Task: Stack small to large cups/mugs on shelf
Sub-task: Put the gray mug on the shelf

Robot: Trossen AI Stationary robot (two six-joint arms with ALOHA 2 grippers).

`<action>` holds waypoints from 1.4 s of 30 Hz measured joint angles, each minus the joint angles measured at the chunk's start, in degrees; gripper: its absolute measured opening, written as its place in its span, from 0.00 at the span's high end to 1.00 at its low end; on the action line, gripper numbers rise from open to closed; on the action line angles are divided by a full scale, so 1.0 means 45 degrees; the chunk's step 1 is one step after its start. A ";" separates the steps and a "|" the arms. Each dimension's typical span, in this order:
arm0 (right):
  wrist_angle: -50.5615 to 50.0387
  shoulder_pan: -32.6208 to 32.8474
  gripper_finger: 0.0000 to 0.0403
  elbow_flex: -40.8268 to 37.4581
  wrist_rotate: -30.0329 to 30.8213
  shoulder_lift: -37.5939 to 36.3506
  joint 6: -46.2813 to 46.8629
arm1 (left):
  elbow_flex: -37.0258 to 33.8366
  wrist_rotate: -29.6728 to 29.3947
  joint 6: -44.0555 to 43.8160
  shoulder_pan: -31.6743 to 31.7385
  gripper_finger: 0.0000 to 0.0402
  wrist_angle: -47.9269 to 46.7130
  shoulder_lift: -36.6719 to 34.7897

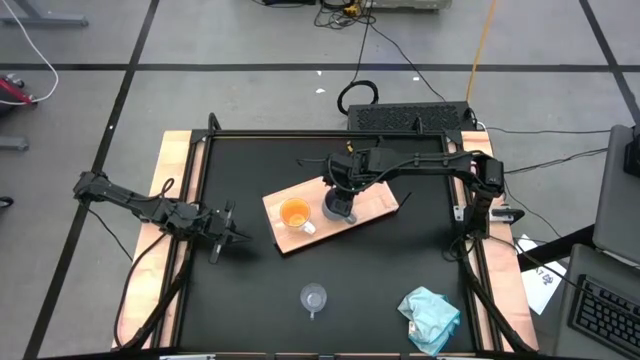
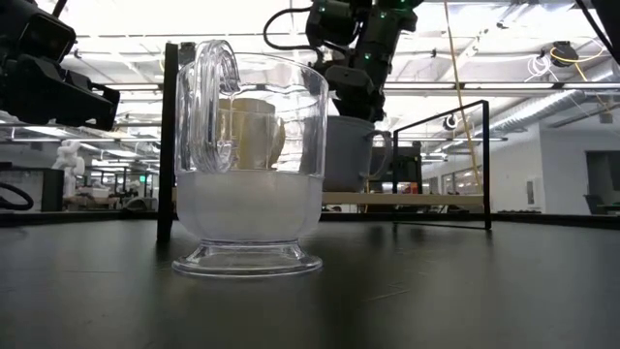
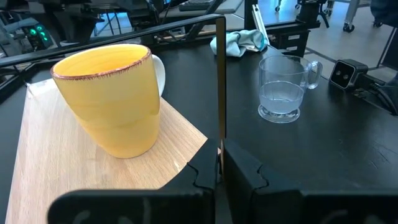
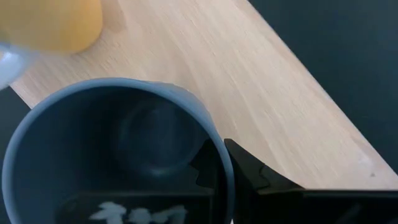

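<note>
The wood shelf board lies tilted on the black table. The orange mug stands upright on the board; it also shows in the left wrist view. The blue-grey mug stands upright beside it, and my right gripper is shut on its rim from above. The clear glass cup stands upright on the table near the front edge. My left gripper is shut and empty, low over the table left of the board. My right gripper holds the blue-grey mug by its rim, one finger inside the mug and one outside the wall. The fingers come from above, pointing down. The mug is upright; whether its base rests on the board, I cannot tell.
A pale teal cloth lies crumpled at the table's front right corner. A thin black frame runs around the table's edges, with upright posts. The glass cup stands close before the low camera.
</note>
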 joint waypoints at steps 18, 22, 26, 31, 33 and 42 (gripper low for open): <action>-0.0714 -0.0348 0.99 0.0044 -0.0126 0.0225 0.0469 | -0.0010 -0.0007 0.0005 0.0003 0.94 0.0078 0.0002; -0.0774 -0.0350 0.99 0.0044 -0.0169 0.0231 0.0574 | -0.0010 -0.0008 0.0087 0.0001 0.94 0.0083 -0.0003; -0.0878 -0.0350 0.99 0.0044 -0.0423 0.0235 0.0627 | -0.0010 -0.0016 0.0248 -0.0002 0.94 0.0092 -0.0003; -0.0930 -0.0350 0.99 0.0074 -0.0437 0.0248 0.0607 | -0.0010 -0.0016 0.0262 -0.0002 0.94 0.0112 -0.0001; -0.0969 -0.0345 0.98 0.0167 -0.0447 0.0269 0.0586 | -0.0010 -0.0019 0.0257 -0.0002 0.94 0.0114 0.0002; -0.0530 -0.0306 0.93 0.0257 -0.0437 0.0294 0.0369 | -0.0010 -0.0016 0.0209 -0.0002 0.94 0.0054 -0.0003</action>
